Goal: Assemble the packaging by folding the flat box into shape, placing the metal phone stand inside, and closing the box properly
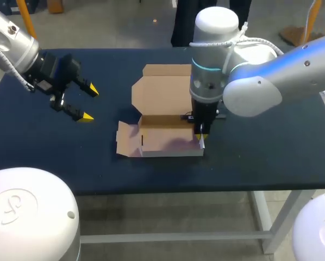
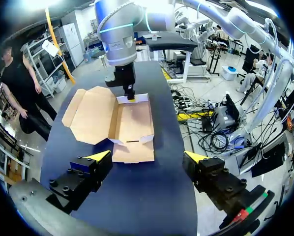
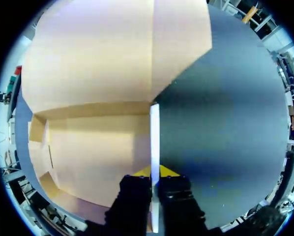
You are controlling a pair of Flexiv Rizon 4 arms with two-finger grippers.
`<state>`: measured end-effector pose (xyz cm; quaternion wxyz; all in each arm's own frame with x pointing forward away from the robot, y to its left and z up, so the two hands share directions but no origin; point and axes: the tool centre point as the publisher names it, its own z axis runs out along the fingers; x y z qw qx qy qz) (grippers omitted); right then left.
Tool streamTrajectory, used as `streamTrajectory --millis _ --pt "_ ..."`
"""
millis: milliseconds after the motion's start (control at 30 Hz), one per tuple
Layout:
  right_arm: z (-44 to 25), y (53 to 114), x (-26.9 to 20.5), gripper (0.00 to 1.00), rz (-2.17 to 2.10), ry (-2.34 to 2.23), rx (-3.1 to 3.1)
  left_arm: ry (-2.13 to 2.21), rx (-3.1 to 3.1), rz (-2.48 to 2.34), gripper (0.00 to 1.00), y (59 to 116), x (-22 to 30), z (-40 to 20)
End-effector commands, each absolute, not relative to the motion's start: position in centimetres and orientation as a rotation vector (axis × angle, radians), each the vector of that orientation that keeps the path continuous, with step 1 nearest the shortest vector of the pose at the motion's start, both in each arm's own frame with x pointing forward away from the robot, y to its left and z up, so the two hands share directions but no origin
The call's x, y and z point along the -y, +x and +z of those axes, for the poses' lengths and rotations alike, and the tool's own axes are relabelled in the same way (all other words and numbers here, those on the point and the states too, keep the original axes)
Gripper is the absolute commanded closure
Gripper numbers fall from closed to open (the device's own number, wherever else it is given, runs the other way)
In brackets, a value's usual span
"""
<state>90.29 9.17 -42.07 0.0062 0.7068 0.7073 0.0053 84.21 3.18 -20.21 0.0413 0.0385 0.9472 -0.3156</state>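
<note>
dark blue table (image 1: 271, 163), white frame (image 1: 168, 237) (legs, crossbar)

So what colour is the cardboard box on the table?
The cardboard box is plain light brown, with no pattern. The head view shows it best.

1 cardboard box (image 1: 162, 103), mid-frame. 2 pincers: left pincer (image 1: 90, 103) upper left, right pincer (image 1: 199, 133) at centre. 1 bench (image 1: 43, 152).
</note>
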Motion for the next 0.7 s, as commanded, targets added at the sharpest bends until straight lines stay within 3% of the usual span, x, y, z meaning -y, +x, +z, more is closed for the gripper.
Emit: streamTrajectory --millis 33,700 --pt "-42.50 90.37 -9.54 1.00 -0.034 2.198 -2.202 0.118 -2.903 -0.961 0.00 84.15 -3.24 -20.09" --pt "-42.74 90.48 -8.57 1.00 -0.203 2.218 -1.937 0.118 -2.903 -0.961 0.00 84.15 -3.24 -20.09"
